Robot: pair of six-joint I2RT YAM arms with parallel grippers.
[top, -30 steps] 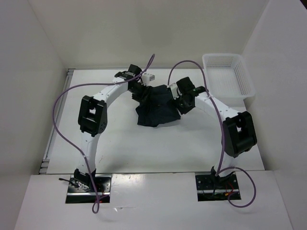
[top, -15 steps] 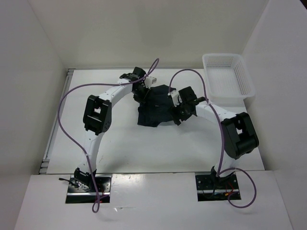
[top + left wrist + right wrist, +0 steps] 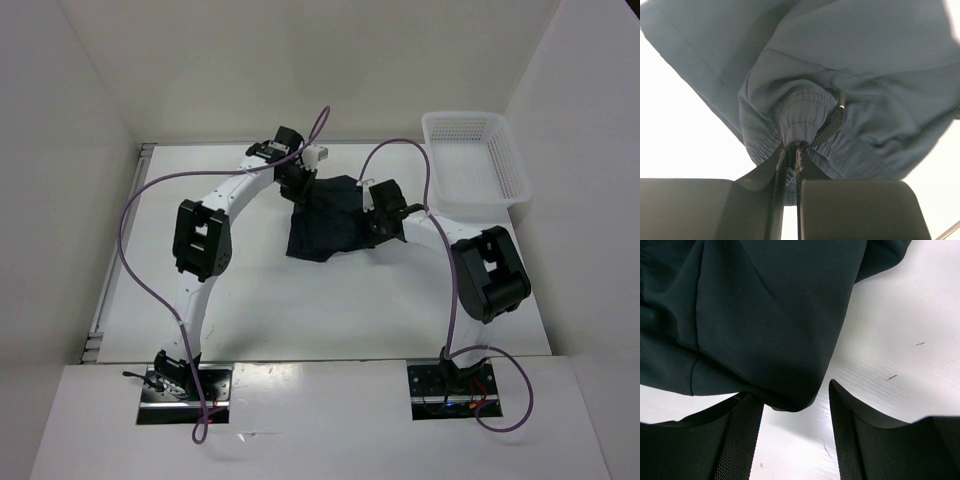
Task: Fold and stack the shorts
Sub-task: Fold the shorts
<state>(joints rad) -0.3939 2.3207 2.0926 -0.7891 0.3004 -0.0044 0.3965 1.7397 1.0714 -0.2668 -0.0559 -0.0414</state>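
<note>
The black shorts [image 3: 328,217] lie bunched in the middle of the white table between both arms. My left gripper [image 3: 297,186] is at their far left edge, shut on the gathered waistband [image 3: 802,112], with the drawstring beside it in the left wrist view. My right gripper [image 3: 371,224] is at the shorts' right edge. It is open, and a rounded fold of the dark cloth [image 3: 790,395] hangs just in front of its jaws without being pinched.
A white mesh basket [image 3: 474,155] stands at the far right of the table. White walls close in the table [image 3: 240,290] on the left, back and right. Purple cables loop above both arms.
Both grippers have shifted only slightly across the table, the right one mainly downward, and the shorts look much as before. The right gripper now sits at the cloth's right edge with its jaws open.
</note>
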